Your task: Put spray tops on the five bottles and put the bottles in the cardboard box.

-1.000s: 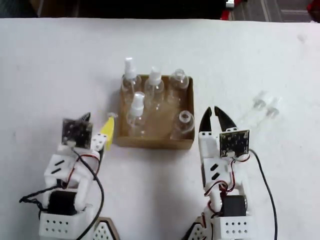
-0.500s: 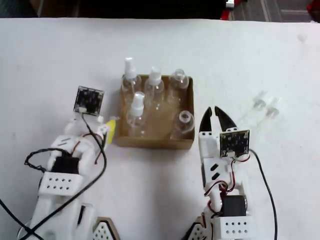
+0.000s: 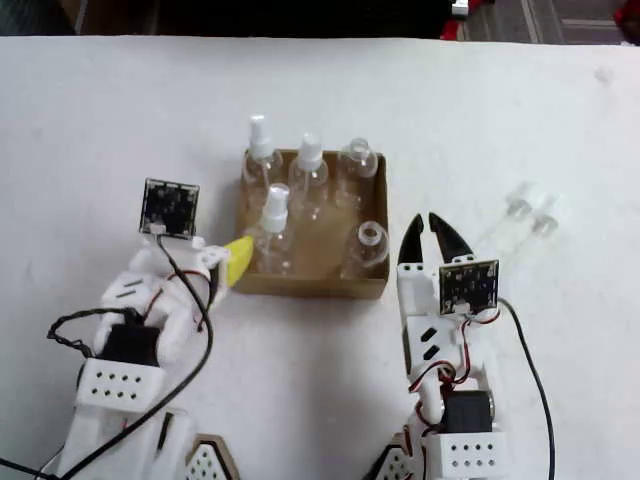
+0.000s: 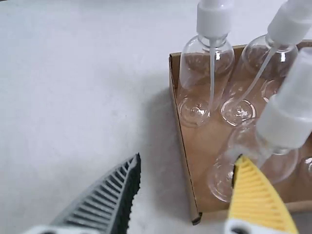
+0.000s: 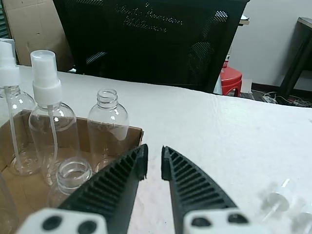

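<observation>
Left gripper [image 4: 189, 163] at the near left corner of the cardboard box [image 3: 300, 284], jaws spread wide and empty, straddling the box's left wall. Its yellow finger [image 4: 256, 195] is close against the near capped bottle [image 3: 272, 228]; contact uncertain. The box sits mid-table [image 3: 120, 120] with five bottles inside: three capped at the left and far side, two uncapped bottles [image 3: 357, 165] along the right wall. Right gripper [image 3: 425, 220] just off the box's near right corner, jaws narrowly parted, holding nothing. Two loose spray tops [image 3: 517, 207] lie toward the table's right edge.

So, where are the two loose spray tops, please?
In the high view, the loose spray tops lie right of the cardboard box, just beyond the right gripper.
</observation>
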Controlling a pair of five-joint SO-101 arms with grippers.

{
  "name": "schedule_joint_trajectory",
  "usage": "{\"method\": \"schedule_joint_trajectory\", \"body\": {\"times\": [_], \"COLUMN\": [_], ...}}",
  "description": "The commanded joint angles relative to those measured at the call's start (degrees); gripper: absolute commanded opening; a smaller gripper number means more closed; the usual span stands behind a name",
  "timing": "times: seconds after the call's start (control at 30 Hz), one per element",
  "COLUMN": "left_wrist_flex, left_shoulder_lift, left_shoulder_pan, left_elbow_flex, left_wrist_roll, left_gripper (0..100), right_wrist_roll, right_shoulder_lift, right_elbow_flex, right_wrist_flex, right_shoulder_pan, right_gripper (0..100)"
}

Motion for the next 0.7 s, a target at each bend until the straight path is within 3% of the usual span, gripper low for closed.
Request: {"method": "schedule_joint_trajectory", "body": {"times": [0.0,0.1,0.33,0.5,0.67], "left_wrist_flex": [-3.0,-6.7,-8.7,-8.5,-8.7], "left_shoulder_lift": [-1.4,-1.5,-1.5,-1.5,-1.5], "left_shoulder_pan": [-0.9,-1.7,-2.9,0.0,0.3], "left_elbow_flex": [-0.2,2.6,2.8,3.3,3.5], "left_wrist_roll": [-3.1,-6.0,-6.8,-18.1,-15.5], "left_gripper": [29,26,8,7,7], "right_wrist_roll": [0.6,0.7,0.7,0.2,0.4], "right_shoulder_lift": [-0.7,-0.7,-0.7,-0.5,-0.6], "right_elbow_flex": [0.4,0.4,0.4,0.4,0.4], "right_wrist_flex": [0.0,-1.0,-3.6,-2.2,1.6], "right_shoulder_pan": [-0.5,-0.6,-7.5,-14.0,-15.0], "right_gripper": [4.3,4.3,4.3,4.3,4.3]}}
